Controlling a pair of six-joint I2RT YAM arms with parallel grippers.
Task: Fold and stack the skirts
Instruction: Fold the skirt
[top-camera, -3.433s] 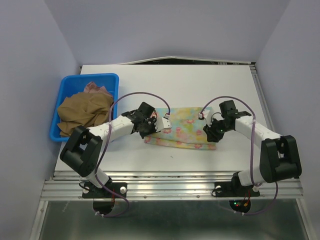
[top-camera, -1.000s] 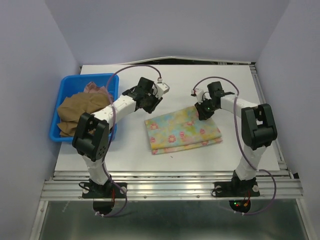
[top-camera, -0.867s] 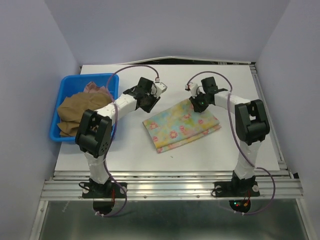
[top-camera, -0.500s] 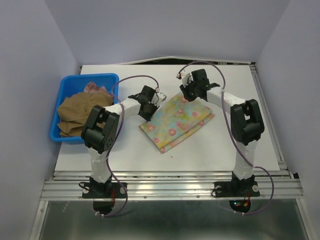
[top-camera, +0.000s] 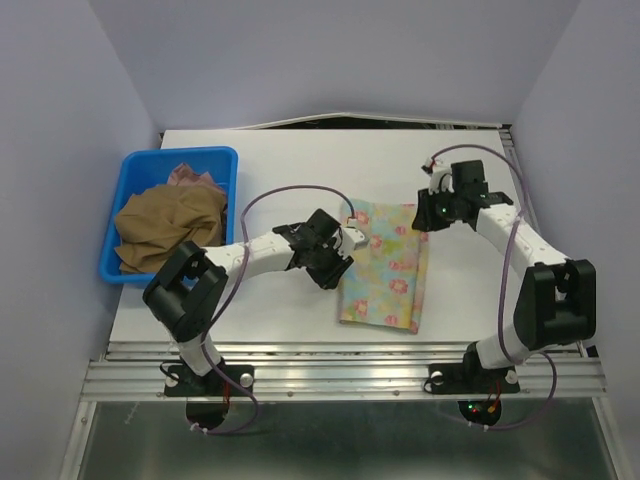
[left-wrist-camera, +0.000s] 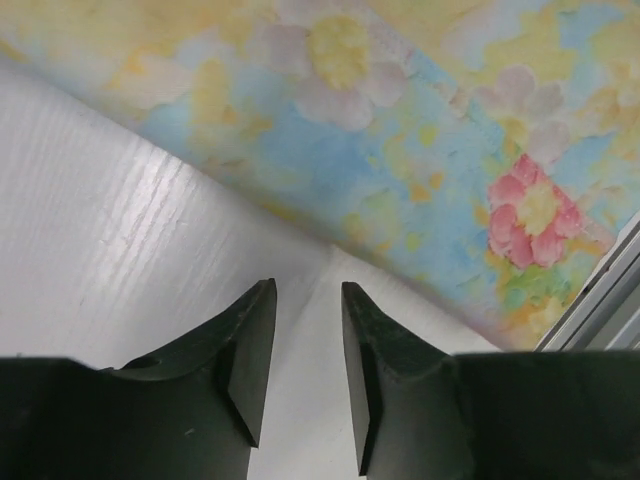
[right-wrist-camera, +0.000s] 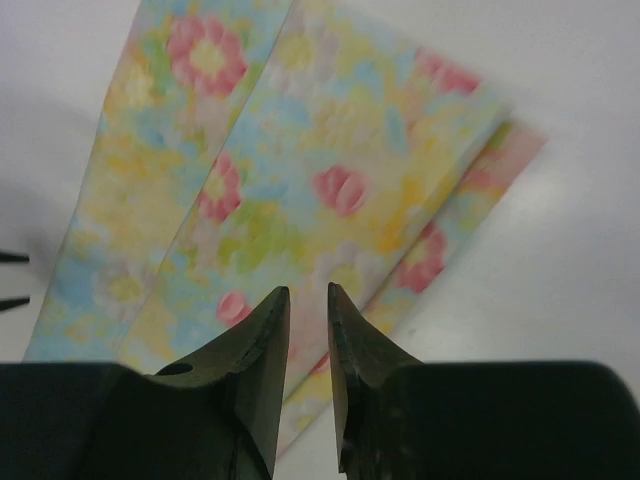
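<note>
The yellow-blue floral skirt (top-camera: 385, 265) lies folded flat on the white table, its long side running near to far. It also shows in the left wrist view (left-wrist-camera: 400, 150) and the right wrist view (right-wrist-camera: 300, 150). My left gripper (top-camera: 338, 268) sits low at the skirt's left edge, over bare table (left-wrist-camera: 308, 290), narrowly open and empty. My right gripper (top-camera: 426, 214) hovers by the skirt's far right corner (right-wrist-camera: 308, 290), narrowly open and empty. The brown skirt (top-camera: 165, 225) and the dusty pink skirt (top-camera: 190, 177) lie crumpled in the blue bin.
The blue bin (top-camera: 130, 165) stands at the table's left edge. Purple cables loop above both arms. The table's right edge has a metal rail (top-camera: 525, 200). Grey walls close in left, right and back.
The floral skirt has been turned from crosswise to lengthwise and now lies nearer and further right. My left gripper moved near and right to its left edge; my right gripper moved up and away.
</note>
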